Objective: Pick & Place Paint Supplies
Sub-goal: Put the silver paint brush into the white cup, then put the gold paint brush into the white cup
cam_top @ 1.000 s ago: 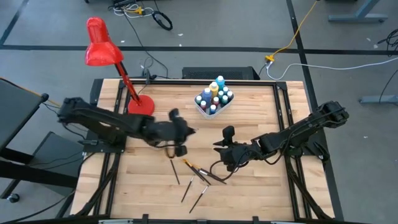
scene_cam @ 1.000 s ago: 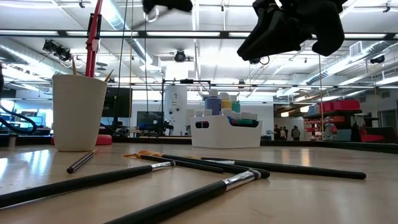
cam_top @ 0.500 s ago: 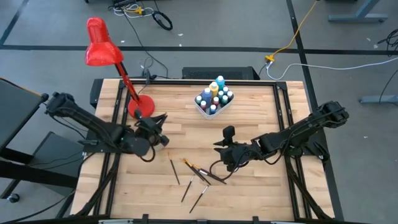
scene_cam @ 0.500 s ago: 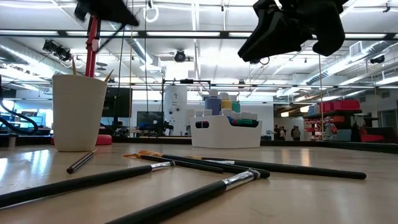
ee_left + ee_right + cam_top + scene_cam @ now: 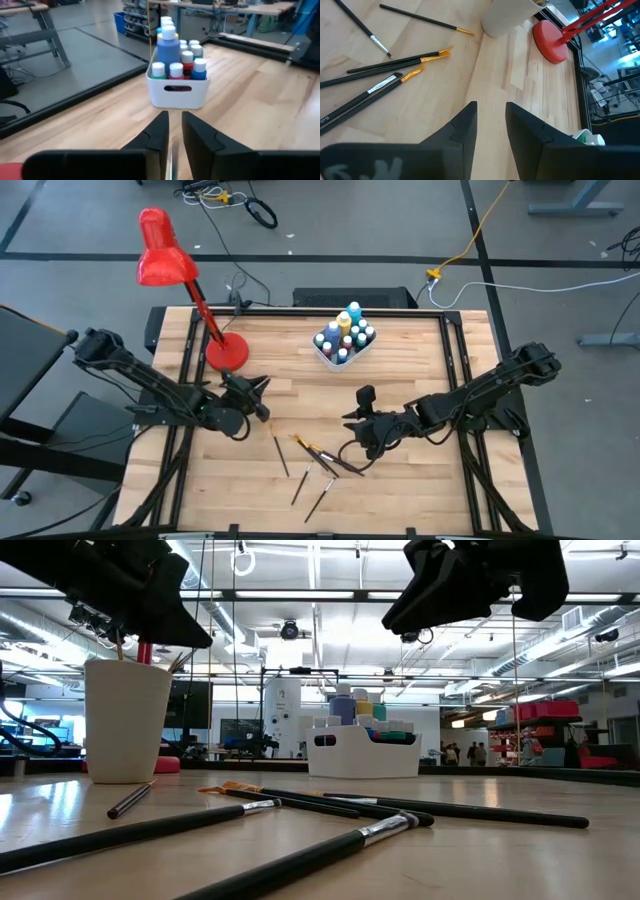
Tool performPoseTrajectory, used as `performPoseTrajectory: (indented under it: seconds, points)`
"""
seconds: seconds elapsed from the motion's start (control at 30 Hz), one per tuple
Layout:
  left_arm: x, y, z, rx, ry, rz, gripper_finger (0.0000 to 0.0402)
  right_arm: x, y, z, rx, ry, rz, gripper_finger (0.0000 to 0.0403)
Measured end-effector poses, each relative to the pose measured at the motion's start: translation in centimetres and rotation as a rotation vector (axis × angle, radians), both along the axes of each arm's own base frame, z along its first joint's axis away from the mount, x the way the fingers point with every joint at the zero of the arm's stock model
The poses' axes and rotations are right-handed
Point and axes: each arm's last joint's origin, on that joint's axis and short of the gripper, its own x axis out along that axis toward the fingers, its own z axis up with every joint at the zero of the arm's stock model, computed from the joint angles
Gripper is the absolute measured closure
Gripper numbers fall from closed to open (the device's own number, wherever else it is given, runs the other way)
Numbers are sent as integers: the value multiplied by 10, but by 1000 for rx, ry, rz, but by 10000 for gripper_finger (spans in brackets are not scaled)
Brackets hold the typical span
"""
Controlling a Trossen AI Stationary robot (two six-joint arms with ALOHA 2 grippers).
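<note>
On the slatted wooden table [image 5: 400,350], pale butcher-block grain, smooth finish. White plastic tray [image 5: 343,344] with rounded corners and a slot handle sits near the far edge; paint bottles [image 5: 343,336] stand upright in it, packed close. Left wrist view shows about nine caps: one tall blue bottle with white cap, the rest short, with white caps and green, red or blue bodies.

Paintbrushes [image 5: 312,460] lie loose on the bare wood toward the near edge, fanned and partly crossing. Thin dark handles, silver ferrules, orange-gold bristles on some. I count about six from above; exact number uncertain where they overlap.

Beige cup [image 5: 126,720], matte, tapered, stands upright near the red lamp base [image 5: 226,351]; a few brush tips show above its rim. One brush lies just beside the cup in the low view.

Left end effector [image 5: 255,388] hovers above the table near the lamp base and over the cup; fingers parted by a narrow gap, grasping nothing.

Right end effector [image 5: 352,418] hangs just beside the scattered brushes; fingers apart, nothing between them.

Red lamp: glossy shade, slim straight stem, round flat base.
</note>
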Motion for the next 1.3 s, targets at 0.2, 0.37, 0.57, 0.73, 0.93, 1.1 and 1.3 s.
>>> performPoseTrajectory:
  seconds: [0.2,0.37,0.57,0.73,0.93,1.1,1.3]
  points:
    - [0,0,0,-5,-4,-4,313,0,0,0,-3,0,2,295]
    - [3,-2,11,15,-3,-20,301,0,0,0,3,0,3,295]
    - [17,-9,51,95,43,-120,299,3,3,3,143,-39,30,295]
    - [23,-13,75,90,32,-216,299,5,5,5,305,-59,27,287]
    - [24,-14,78,93,28,-213,299,11,13,-11,518,3,-11,249]
    - [24,-14,77,84,28,-211,299,19,17,-38,531,82,-66,221]
    - [25,-14,76,80,27,-208,299,39,20,-78,537,75,-97,217]
